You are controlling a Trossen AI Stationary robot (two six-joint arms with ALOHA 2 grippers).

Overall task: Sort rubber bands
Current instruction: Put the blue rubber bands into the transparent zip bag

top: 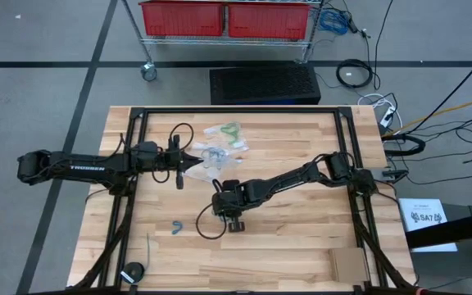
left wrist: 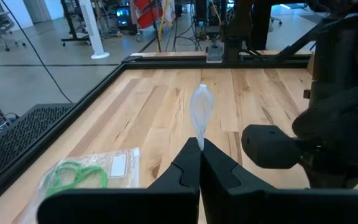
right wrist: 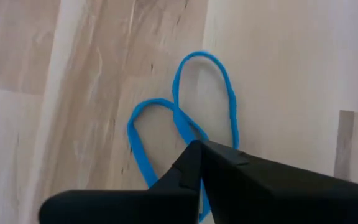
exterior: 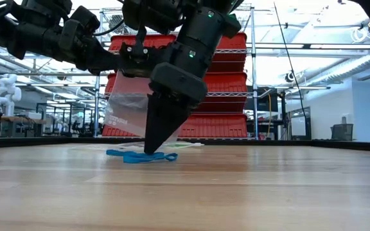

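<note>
Right claw pinches bright blue bands while the left holds a bag ready

The right claw [right wrist: 199, 149] stands tip-down on the counter [top: 301, 238], fingers pressed together on the bright blue rubber bands [right wrist: 185, 124] — low enough to nip the thin loops off the wood. The left claw [left wrist: 200, 149], raised just beside it, is clamped on the edge of a clear bag [left wrist: 201, 112], probably to receive that colour. Green bands [top: 233, 129] sit bagged at the far side; a teal cluster [top: 175, 227] lies loose nearer the front.

Bright blue rubber bands [right wrist: 185, 118] lie on a pale, light-grained wooden surface [top: 301, 238]. Light green bands [left wrist: 73, 175] sit inside a clear bag [left wrist: 114, 167]. Both arms are black; red bins [top: 228, 18] stand behind.
</note>
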